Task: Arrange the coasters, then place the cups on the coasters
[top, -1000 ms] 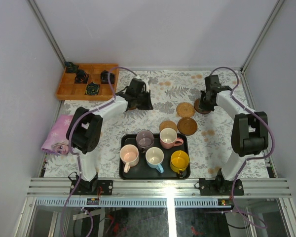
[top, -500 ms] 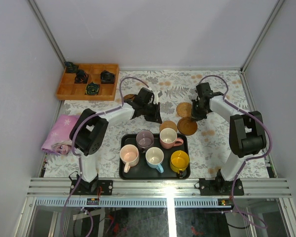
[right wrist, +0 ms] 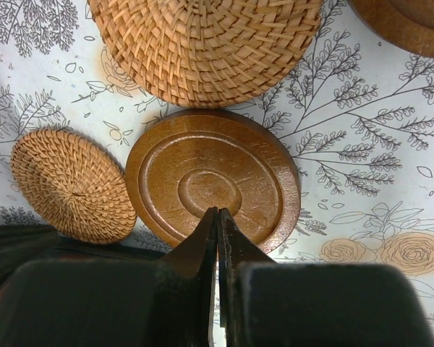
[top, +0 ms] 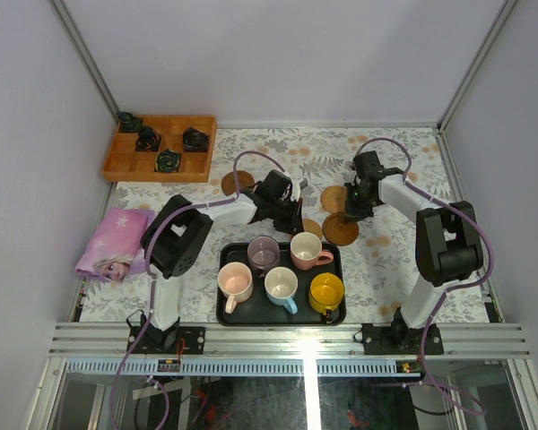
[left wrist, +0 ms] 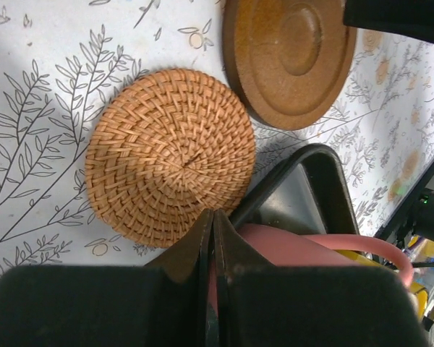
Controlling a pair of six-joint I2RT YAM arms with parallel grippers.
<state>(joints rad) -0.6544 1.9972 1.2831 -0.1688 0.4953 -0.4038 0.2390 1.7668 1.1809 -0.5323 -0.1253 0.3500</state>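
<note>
Five cups stand on the black tray (top: 229, 309): peach-pink (top: 236, 282), mauve-grey (top: 264, 253), salmon-pink (top: 305, 251), light blue (top: 282, 287) and yellow (top: 326, 292). Beyond the tray lie coasters: a dark wooden one (top: 341, 230), a woven one (top: 334, 199), a smaller woven one (top: 311, 226) and a wooden one (top: 237, 183) further left. My left gripper (left wrist: 213, 214) is shut and empty, its tip at the small woven coaster's (left wrist: 170, 166) near edge, by the tray corner (left wrist: 304, 191). My right gripper (right wrist: 218, 212) is shut and empty over the wooden coaster (right wrist: 213, 173).
A wooden compartment box (top: 160, 148) with small black objects sits at the far left corner. A pink cloth (top: 115, 244) lies at the left edge. Another wooden coaster's edge (right wrist: 412, 22) shows at the right wrist view's top right. The enclosure walls stand close on both sides.
My left arm has swung right and nearer, from the middle of the table to the tray's far edge, uncovering a wooden coaster. The right gripper has moved left and nearer, over the wooden coaster.
</note>
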